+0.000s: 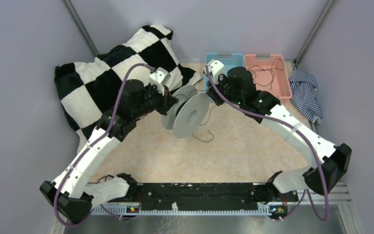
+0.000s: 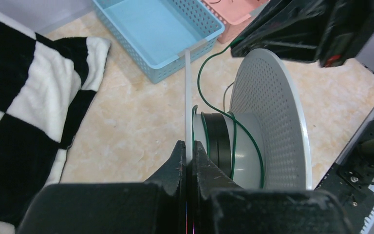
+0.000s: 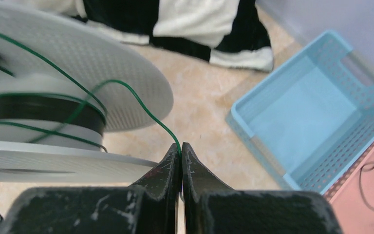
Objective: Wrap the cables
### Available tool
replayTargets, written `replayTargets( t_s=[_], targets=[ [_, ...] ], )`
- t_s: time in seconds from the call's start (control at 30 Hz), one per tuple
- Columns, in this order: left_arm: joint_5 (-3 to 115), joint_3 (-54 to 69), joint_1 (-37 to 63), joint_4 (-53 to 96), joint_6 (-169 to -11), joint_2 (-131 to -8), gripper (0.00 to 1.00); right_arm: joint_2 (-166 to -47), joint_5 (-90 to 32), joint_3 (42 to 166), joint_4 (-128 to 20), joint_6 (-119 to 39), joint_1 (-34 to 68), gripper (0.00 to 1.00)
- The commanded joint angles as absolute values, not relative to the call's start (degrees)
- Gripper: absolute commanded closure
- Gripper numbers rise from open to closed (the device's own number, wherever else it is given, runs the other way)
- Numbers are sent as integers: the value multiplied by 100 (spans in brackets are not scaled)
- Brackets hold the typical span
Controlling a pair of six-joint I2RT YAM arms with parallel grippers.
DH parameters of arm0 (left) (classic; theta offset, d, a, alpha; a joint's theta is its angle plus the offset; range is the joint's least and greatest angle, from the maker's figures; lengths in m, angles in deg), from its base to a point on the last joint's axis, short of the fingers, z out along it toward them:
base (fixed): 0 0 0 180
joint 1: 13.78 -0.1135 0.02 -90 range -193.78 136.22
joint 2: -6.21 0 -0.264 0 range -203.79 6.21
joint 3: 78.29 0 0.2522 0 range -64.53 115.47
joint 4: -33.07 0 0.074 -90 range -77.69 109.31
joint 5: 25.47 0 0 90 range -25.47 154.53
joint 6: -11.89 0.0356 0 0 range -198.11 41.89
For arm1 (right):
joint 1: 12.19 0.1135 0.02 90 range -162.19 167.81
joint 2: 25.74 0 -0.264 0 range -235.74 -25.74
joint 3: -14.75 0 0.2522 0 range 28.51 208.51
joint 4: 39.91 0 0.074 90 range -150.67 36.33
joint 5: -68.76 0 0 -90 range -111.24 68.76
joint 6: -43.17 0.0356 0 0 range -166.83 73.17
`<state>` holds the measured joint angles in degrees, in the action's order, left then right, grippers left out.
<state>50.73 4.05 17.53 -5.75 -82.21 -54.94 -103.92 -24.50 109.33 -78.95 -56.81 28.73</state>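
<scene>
Left gripper (image 2: 189, 147) clamped on spool (image 2: 268, 112) rim, right gripper (image 3: 180, 148) pinching cable (image 3: 151, 111) (slack loops showing): wind under even tension.

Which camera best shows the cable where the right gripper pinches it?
The right wrist view: the cable runs off the spool straight into the shut right gripper. The left wrist view shows its turns on the spool's hub and the cable running to the right gripper's fingertips, but from farther off. The top view shows the cable only faintly between the spool and the right gripper.
</scene>
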Motion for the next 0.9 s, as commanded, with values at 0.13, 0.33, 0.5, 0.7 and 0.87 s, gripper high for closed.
replayTargets(
  t_s=[0.13, 0.33, 0.5, 0.7, 0.87],
  targets=[
    [4773, 933, 1697, -84, -8740, -5220, 100, -9677, -2926, 9897, -7182, -5112, 2615, 100],
    [4238, 998, 1041, 77, -9152, -5182, 100, -9194, -3198, 9128, -6661, -4765, 2619, 100],
    [4022, 1163, 744, 159, -9332, -5258, 100, -8947, -3162, 8472, -6186, -4449, 2619, 92],
    [3928, 1244, 742, 293, -9473, -5272, 100, -8996, -3218, 7299, -4253, -3457, 2621, 55],
    [4319, 1828, 741, -190, -9205, -5333, 100, -9265, -2954, 6847, -3481, -2799, 2615, 40]
  ],
)
